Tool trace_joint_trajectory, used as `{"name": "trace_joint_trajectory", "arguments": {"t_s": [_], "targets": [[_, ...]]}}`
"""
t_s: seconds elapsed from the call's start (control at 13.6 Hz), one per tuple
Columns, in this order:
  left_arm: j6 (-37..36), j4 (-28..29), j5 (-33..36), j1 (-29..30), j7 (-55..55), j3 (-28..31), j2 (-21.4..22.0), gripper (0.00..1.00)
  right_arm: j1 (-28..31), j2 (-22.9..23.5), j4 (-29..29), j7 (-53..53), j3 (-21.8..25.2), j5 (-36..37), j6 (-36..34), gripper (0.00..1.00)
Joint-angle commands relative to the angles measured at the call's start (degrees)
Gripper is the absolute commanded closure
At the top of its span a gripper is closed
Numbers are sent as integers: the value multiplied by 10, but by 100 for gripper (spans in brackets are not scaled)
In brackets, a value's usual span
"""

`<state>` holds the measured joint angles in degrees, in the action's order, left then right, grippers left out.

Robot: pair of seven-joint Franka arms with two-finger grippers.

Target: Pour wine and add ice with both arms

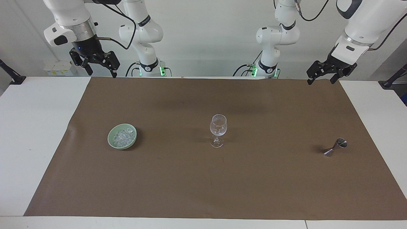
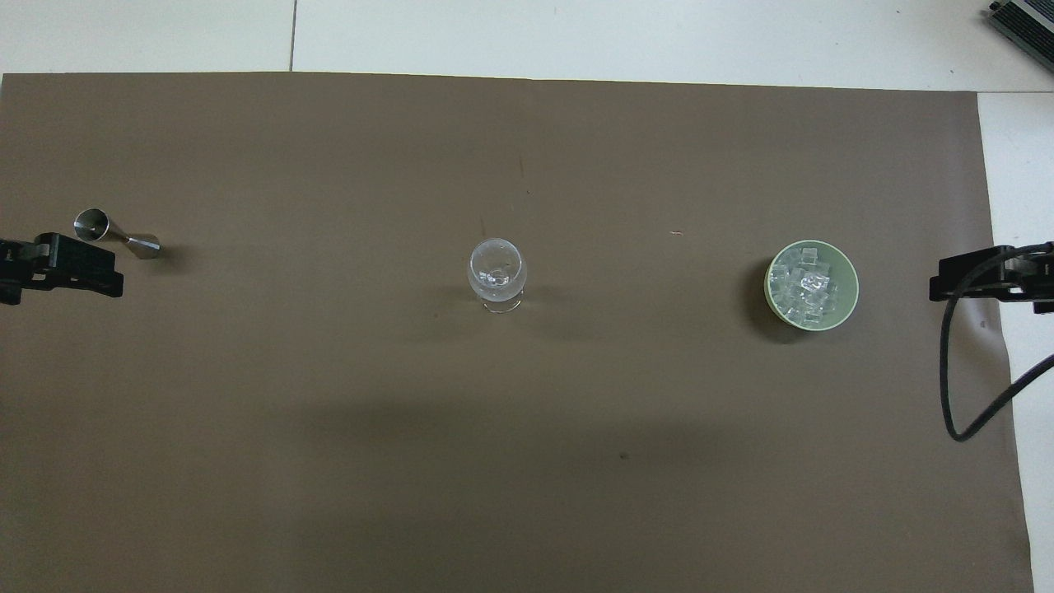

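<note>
Arms: both wait raised at the robots' edge of the brown mat, nothing picked up yet.
Left end effector [image 1: 321,77]: hangs over the mat's edge at the left arm's end, fingers spread wide, empty.
Right end effector [image 1: 101,67]: hangs over the mat's edge at the right arm's end, fingers spread wide, empty.
Surface [image 1: 35,133]: white, covered by the mat.
Wine glass [image 1: 218,130]: upright at mat centre, apparently without wine.
Ice [image 1: 122,135]: heaped in a green bowl [image 1: 112,142], roughly 9 o'clock from the glass in the facing view, well apart.
Jigger [image 1: 335,147]: metal, standing upright, about 3 o'clock from the glass.
Step in hand, judged: the first reach. Descend squarely on the jigger's narrow waist; pinch a single cube from above, not the bowl rim.
</note>
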<state>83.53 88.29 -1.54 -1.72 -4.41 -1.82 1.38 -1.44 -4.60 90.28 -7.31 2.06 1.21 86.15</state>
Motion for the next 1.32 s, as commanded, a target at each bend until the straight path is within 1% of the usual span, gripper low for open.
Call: {"name": "trace_joint_trajectory", "arguments": {"t_s": [0.0, 0.15, 0.59, 0.74, 0.88, 1.03, 1.1, 1.25], "targets": [[-1, 22, -2, 6, 6, -1, 20, 0, -2, -8, 6, 4, 1, -2, -5, 0], [1, 33, -2, 7, 5, -1, 24, 0, -2, -8, 6, 4, 1, -2, -5, 0], [15, 32, -2, 28, -11, 0, 22, 0, -2, -8, 6, 4, 1, -2, -5, 0], [16, 31, -4, 28, -93, 0, 22, 0, -2, -8, 6, 4, 1, -2, -5, 0], [16, 33, -28, 29, -166, 0, 23, 0, -2, -8, 6, 4, 1, -2, -5, 0], [34, 35, -56, 50, -258, 0, 23, 0, -2, -8, 6, 4, 1, -2, -5, 0], [45, 40, -77, 61, -287, 0, 23, 0, -1, -8, 6, 4, 1, -2, -5, 0], [56, 43, -86, 73, -320, 0, 24, 0, -2, -8, 6, 4, 1, -2, -5, 0]]}}
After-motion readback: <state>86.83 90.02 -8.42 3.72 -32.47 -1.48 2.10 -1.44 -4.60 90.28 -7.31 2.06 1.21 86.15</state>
